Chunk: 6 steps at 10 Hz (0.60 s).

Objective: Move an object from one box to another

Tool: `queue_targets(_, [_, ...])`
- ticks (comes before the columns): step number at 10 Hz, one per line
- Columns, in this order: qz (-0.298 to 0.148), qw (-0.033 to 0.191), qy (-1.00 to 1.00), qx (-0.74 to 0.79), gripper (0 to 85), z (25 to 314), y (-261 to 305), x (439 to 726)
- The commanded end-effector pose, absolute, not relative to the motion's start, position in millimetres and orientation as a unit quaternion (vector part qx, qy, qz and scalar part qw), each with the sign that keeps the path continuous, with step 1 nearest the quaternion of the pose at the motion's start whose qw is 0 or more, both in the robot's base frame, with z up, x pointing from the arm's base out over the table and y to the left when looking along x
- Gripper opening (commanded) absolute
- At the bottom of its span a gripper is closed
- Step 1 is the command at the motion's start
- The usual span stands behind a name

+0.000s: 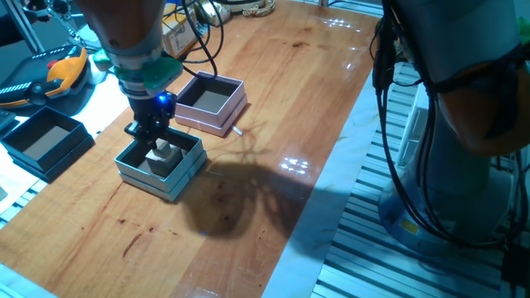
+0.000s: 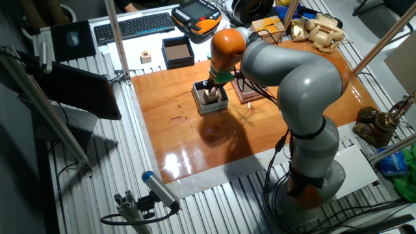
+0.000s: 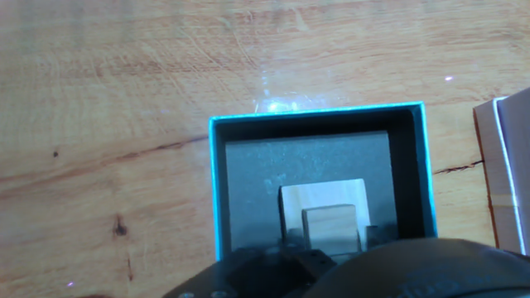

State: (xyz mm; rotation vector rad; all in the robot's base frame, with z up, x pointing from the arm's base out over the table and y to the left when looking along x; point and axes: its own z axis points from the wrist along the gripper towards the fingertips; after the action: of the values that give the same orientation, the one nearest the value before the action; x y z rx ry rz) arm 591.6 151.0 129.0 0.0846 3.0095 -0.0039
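Observation:
The teal-blue box (image 1: 185, 171) sits on the wooden table at the left, and a pale wooden block (image 1: 162, 156) stands inside it. My gripper (image 1: 156, 141) hangs just above the block, inside the box's outline, with its dark fingers apart and nothing held. The hand view looks straight down into the teal-blue box (image 3: 217, 207) at the block (image 3: 330, 223), and my fingers show at the bottom edge of that view. The pink-lilac box (image 1: 212, 103) stands right behind the teal one, with nothing inside. In the other fixed view the arm covers only the back part of the teal box (image 2: 207, 106).
A black square box (image 1: 43, 141) lies off the table's left edge, among tools and cables. In the other fixed view a small wooden block (image 2: 145, 57) sits beside the black box (image 2: 177, 51). The table's right edge drops to a metal grating.

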Motion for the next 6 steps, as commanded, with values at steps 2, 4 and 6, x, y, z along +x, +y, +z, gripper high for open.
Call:
queue_targets(2, [0.002,0.065,0.998,0.022,68.0,126,147,591])
queue_targets(4, [0.005,0.070,0.997,0.021,68.0,117,145,590])
queue_targets(6, [0.005,0.069,0.997,0.019,51.0,115,147,588])
